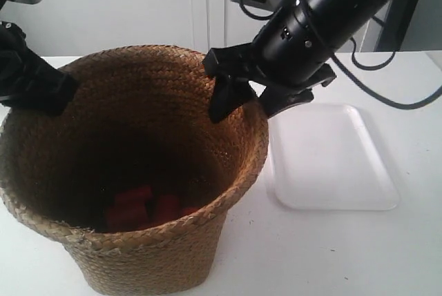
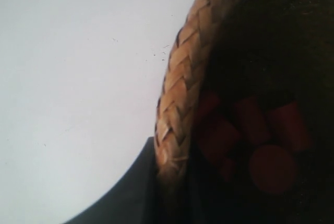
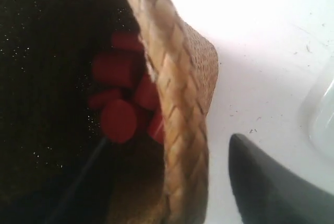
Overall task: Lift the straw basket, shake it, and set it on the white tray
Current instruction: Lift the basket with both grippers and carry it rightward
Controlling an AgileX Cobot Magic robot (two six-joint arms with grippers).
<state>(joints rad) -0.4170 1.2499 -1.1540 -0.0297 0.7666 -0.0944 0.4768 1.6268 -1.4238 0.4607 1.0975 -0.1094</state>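
The straw basket fills the exterior view's left half, its braided rim also showing in the left wrist view and the right wrist view. My left gripper is at the exterior view's left. It is shut on the rim, the outer finger pressed against the straw. My right gripper straddles the opposite rim and stands open. Its outer finger is apart from the straw. The white tray lies flat beside the basket. The basket rests on the table.
Several red cylinders lie at the basket's dark bottom, also visible in both wrist views. Basket and tray share a white table, and a white wall stands behind.
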